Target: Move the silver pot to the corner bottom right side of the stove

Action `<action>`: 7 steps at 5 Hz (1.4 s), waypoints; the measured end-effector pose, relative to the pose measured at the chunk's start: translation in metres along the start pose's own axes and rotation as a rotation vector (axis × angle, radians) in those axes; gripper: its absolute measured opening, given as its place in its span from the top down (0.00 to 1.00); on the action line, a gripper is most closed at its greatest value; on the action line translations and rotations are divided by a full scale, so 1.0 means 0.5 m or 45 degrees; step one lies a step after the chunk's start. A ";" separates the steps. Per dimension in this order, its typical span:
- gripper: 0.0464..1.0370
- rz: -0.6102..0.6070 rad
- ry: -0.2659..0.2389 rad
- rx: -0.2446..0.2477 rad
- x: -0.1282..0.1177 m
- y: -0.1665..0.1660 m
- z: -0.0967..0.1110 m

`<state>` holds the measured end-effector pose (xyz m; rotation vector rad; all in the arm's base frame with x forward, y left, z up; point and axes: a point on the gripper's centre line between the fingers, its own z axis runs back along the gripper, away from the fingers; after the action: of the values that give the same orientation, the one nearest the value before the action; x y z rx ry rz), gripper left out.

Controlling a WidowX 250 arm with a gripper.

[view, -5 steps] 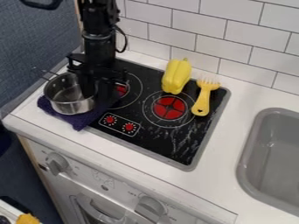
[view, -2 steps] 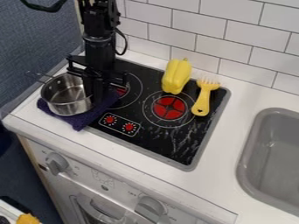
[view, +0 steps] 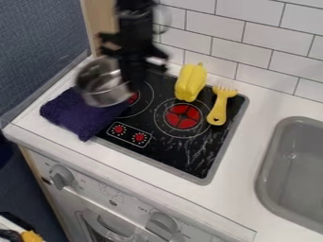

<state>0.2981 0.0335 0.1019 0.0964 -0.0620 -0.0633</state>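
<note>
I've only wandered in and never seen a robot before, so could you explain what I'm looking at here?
The black machine coming in from the top is a robot arm. It ends in two jaws, which seem closed on the rim of a silver pot. Both are blurred, but the pot appears to be held up over the back of a dark purple cloth and the left edge of the stovetop.

You are looking through a fixed camera, down at a slant. Towards the back of the stovetop lies a yellow pepper, and right of it a yellow fork-like utensil, its prongs towards the tiled wall. The white counter surrounds the stovetop, with a grey sink at the right.
</note>
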 end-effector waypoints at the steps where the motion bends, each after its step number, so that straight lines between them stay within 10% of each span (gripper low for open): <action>1: 0.97 -0.114 -0.011 -0.009 -0.007 -0.073 -0.003; 6: 0.94 -0.243 0.167 -0.009 -0.040 -0.277 -0.136; 7: 0.76 -0.254 0.186 -0.017 -0.045 -0.290 -0.142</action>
<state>0.2717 -0.1024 0.0160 0.0933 0.0940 -0.2558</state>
